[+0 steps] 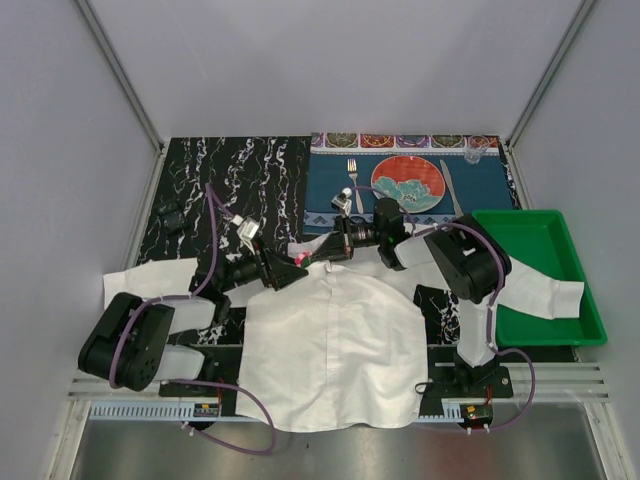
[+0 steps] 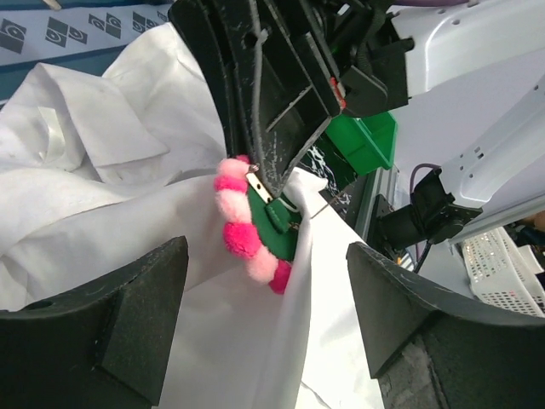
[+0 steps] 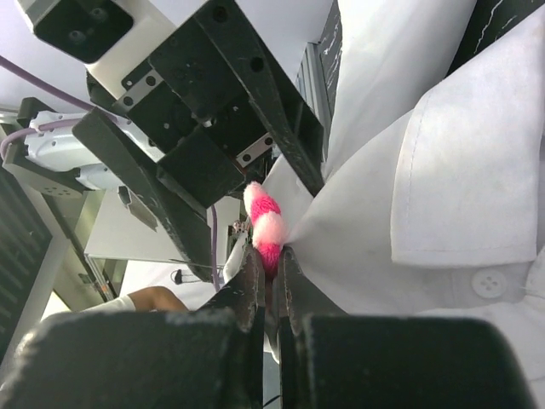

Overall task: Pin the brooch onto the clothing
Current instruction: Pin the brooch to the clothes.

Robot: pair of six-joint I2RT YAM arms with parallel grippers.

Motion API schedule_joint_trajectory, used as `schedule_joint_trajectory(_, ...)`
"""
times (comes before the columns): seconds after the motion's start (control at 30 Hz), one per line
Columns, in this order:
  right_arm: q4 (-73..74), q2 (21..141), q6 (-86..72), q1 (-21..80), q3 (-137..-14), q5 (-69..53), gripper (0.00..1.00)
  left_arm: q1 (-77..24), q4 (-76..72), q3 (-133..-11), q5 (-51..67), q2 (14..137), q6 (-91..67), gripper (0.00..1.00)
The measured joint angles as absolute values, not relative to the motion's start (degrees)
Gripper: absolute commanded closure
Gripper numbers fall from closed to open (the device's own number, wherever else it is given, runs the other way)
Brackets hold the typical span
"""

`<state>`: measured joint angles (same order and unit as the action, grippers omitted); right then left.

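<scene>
Pinching the brooch (image 3: pixel 266 223) against a raised fold of the shirt (image 1: pixel 330 340) by its collar, near the middle of the counter (image 1: pixel 250 170), the right tool (image 3: pixel 268 256) has its jaws pressed together on the pink rim. The left tool (image 2: pixel 266 290) stands spread wide astride that fold, gripping nothing. With the thin fabric unsupported it may slide or bunch, so the pin could miss, or the brooch could twist out of the pinch.

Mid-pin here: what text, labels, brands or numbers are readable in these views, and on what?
Nothing is readable in any view.
sticker on left arm base: too small to read.
sticker on right arm base: too small to read.
placemat border: square spiral motifs, not letters.
The brooch and shirt: no print visible.
</scene>
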<state>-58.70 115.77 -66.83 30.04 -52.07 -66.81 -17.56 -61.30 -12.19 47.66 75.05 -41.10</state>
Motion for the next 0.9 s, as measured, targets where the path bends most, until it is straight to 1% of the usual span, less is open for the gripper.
schedule_joint_trajectory(0.3,-53.21,109.19,-59.64,30.04,-51.57,-65.19,1.0,-20.53,-63.59,-16.1,48.53,77.84,-42.5,0.33)
schedule_joint_trajectory(0.37,-53.23,108.68,-58.92,30.06,-51.29,-65.04,1.0,-20.93,-64.45,-16.51,49.08,77.84,-42.87,0.37)
schedule_joint_trajectory(0.57,-52.8,108.66,-57.95,30.06,-51.07,-64.93,1.0,-21.06,-64.45,-16.62,49.52,76.64,-43.97,0.42)
schedule_joint_trajectory(0.7,-52.82,107.92,-57.58,30.28,-51.03,-65.06,1.0,-21.06,-62.72,-16.51,49.43,74.81,-44.05,0.42)
schedule_joint_trajectory(0.77,-52.82,107.7,-57.32,30.33,-50.92,-65.08,1.0,-21.06,-62.57,-16.47,49.43,74.46,-44.05,0.37)
schedule_joint_trajectory(0.9,-52.8,107.63,-57.17,30.35,-50.72,-64.88,1.0,-21.06,-62.54,-16.47,49.39,74.37,-44.07,0.37)
